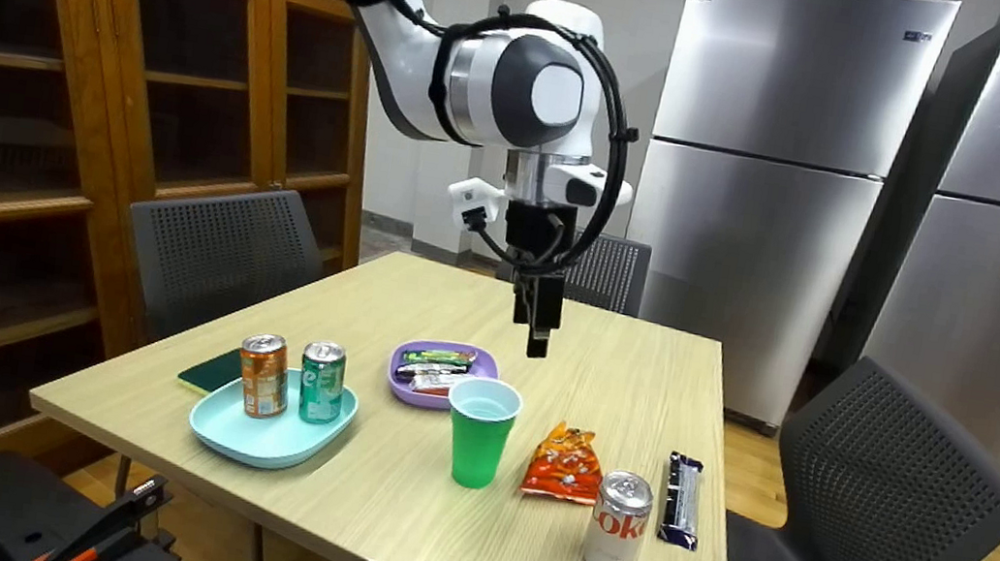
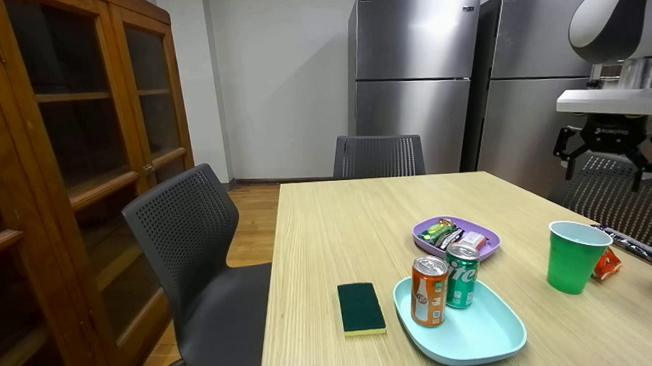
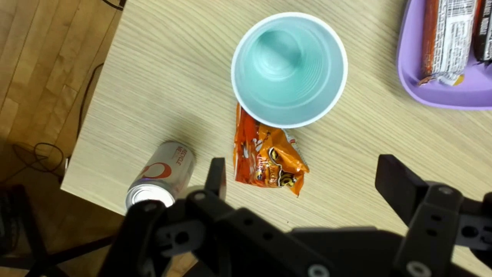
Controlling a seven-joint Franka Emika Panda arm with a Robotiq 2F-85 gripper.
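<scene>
Room backdrop: two stainless-steel refrigerators (image 2: 418,118) rise behind a pale wood-grain table (image 2: 333,226).
Black two-fingered gripper (image 2: 603,178): hangs above the table, jaws spread wide apart.
Crumpled orange-and-red snack bag (image 3: 265,157): sits on the table below, partly framed between the jaws in the wrist view.
Green plastic cup (image 1: 476,448): stands upright just beside the bag.
Silver, red-lettered can (image 1: 618,527): upright, near the bag.
Pale turquoise tray (image 2: 487,335): carries an orange can (image 2: 429,297) and a green can (image 2: 465,278).

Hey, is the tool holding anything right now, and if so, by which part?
Nothing is held: the tool hangs open above the table, clear of the bag.
</scene>
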